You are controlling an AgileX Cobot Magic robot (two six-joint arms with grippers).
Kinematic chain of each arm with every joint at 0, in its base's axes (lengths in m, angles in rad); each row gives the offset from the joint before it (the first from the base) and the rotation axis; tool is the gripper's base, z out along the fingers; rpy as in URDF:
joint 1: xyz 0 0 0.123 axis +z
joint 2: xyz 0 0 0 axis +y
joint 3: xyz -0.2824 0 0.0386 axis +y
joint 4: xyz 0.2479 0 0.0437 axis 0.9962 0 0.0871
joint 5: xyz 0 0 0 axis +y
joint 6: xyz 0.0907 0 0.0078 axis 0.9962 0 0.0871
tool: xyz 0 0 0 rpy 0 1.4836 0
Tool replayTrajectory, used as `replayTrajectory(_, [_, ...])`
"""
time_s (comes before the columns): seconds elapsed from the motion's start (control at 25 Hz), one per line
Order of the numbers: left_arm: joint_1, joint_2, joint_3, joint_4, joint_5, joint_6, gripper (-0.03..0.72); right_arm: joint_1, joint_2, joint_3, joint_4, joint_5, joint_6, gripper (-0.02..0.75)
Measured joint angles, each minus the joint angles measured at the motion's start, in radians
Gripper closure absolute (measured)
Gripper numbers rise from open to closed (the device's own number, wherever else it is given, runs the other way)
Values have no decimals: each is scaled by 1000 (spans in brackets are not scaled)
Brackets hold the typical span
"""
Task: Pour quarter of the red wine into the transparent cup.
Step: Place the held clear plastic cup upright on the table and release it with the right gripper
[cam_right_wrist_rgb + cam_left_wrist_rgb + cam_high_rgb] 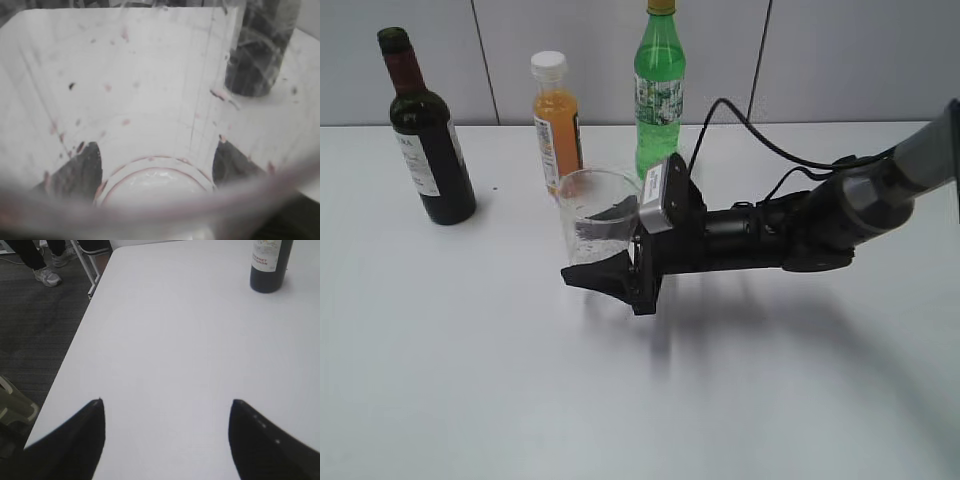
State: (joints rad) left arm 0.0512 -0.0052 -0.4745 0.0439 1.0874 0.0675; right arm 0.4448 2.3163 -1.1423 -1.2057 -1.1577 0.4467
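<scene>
The right end effector [605,255] reaches in from three o'clock across the white table [470,380], lying nearly level, its black fingers set wide around the transparent cup [598,215], one finger on the near side of the cup and the other visible through the clear wall on the far side. In the right wrist view the cup [160,100] fills nearly the whole picture, the two dark fingertips [80,167] standing on either side of its round base; its wall is flecked with small reddish droplets and a faint pink ring lines the bottom. Whether the fingers press on the cup or merely flank it cannot be told. The wine bottle [428,140], dark glass with a maroon foil neck and a white label, stands upright at ten o'clock from the cup, well apart from it, its mouth covered. An orange juice bottle [557,120] with a white cap stands just behind the cup at twelve o'clock, and a tall green soda bottle [660,85] stands at one o'clock. The left end effector [167,410] hangs over bare table with its fingers spread wide and nothing between them; the wine bottle [270,265] appears at its one o'clock.
</scene>
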Motion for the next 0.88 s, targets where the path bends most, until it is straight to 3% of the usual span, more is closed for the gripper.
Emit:
replayTrajectory(0.36, [0,0,0,0,0,0,106,4,117,-144,-105,52,21,193])
replayTrajectory(0.88, [0,0,0,0,0,0,106,4,173,-194,-114,72,40,193])
